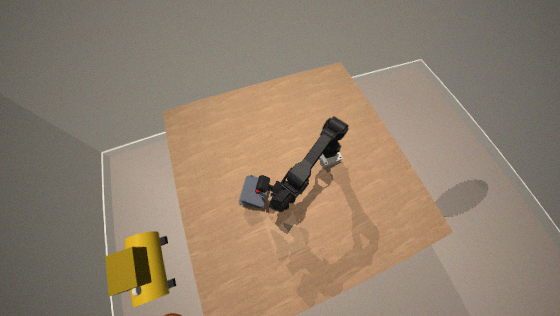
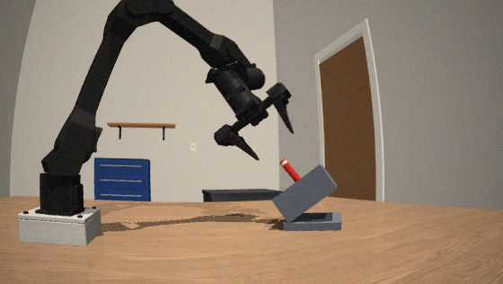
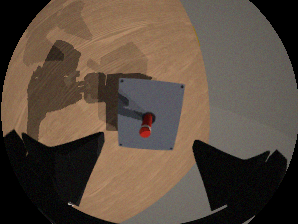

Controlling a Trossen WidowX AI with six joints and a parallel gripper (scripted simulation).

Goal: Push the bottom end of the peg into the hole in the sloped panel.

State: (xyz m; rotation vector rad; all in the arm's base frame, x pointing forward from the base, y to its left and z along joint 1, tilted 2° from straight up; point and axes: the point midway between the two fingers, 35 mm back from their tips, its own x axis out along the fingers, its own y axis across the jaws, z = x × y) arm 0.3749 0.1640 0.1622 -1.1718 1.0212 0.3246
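Observation:
A round red peg [image 1: 258, 191] [image 2: 292, 172] [image 3: 146, 125] with a pale band near its top stands in the hole of the blue-grey sloped panel [image 1: 250, 198] [image 2: 307, 192] [image 3: 167, 100]. It leans along the hole's direction, with its upper part sticking out of the face. Its lower end is hidden inside the panel. My gripper [image 2: 275, 146] [image 3: 150, 142] is wide open and empty. It hangs above the peg, back along the peg's line, and touches neither peg nor panel. In the wrist view the peg shows between the spread fingers, beyond their tips.
The panel's flat base [image 2: 312, 226] rests on the wooden table [image 1: 215, 145] [image 2: 180, 256] [image 3: 107, 167]. The arm's white base block [image 1: 331, 160] [image 2: 58, 231] stands on the table too. A yellow object [image 1: 150, 267] is off the table at the lower left of the top view.

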